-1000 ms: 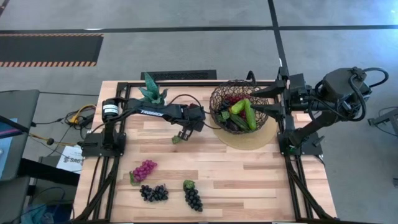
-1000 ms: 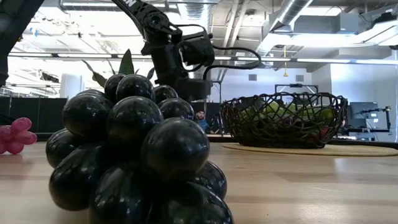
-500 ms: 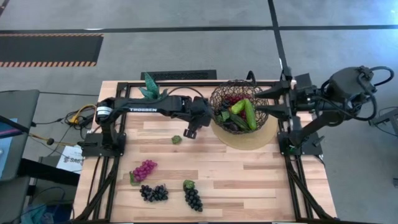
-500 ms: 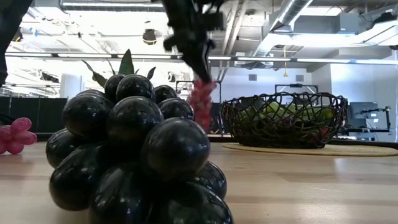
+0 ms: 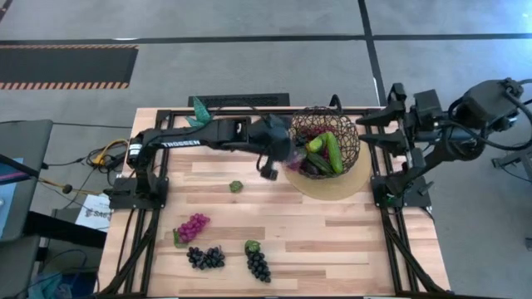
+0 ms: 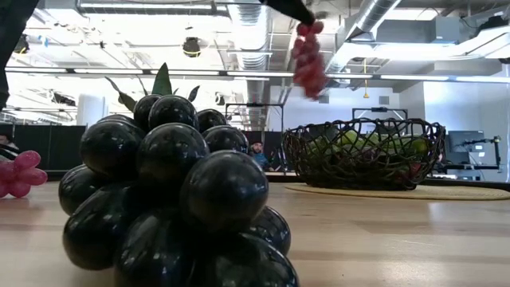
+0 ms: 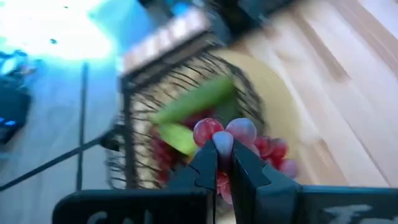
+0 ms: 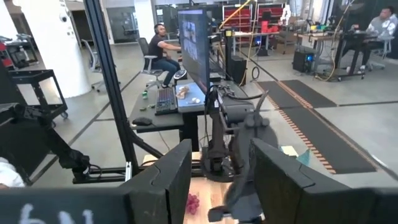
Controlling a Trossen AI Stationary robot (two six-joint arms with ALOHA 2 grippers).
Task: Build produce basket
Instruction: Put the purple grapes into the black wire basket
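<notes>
Nearest the low camera: a black grape bunch (image 6: 171,195) fills the foreground on the counter (image 5: 332,241). From above, two black bunches lie at the near edge, one (image 5: 206,257) left of the other (image 5: 258,264), the latter with a green leaf cap. Just beyond, to the left, a magenta bunch (image 5: 194,225) lies on the wood. A small green piece (image 5: 236,186) sits alone mid-counter.

Left claw (image 5: 283,162): arm stretched rightward across the far half of the counter, claw at the left rim of the basket (image 5: 353,149). Fingers narrow, pinched on the stem end of a pinkish-red grape bunch (image 7: 249,143), which hangs below them. Low view shows this bunch (image 6: 309,56) high in the air, above and slightly left of the basket rim, not touching it.

The basket stands at far right on a flat tan disc (image 5: 353,184). Inside: green cucumbers (image 5: 331,149) and dark reddish grapes (image 5: 312,133); other contents not resolvable.

Potted green plant (image 5: 201,112) at the far edge, left of centre.

Right claw (image 8: 214,180): raised off the counter's far right side, fingers set apart, nothing between them. A seated person (image 8: 163,46) shows in the room beyond.
</notes>
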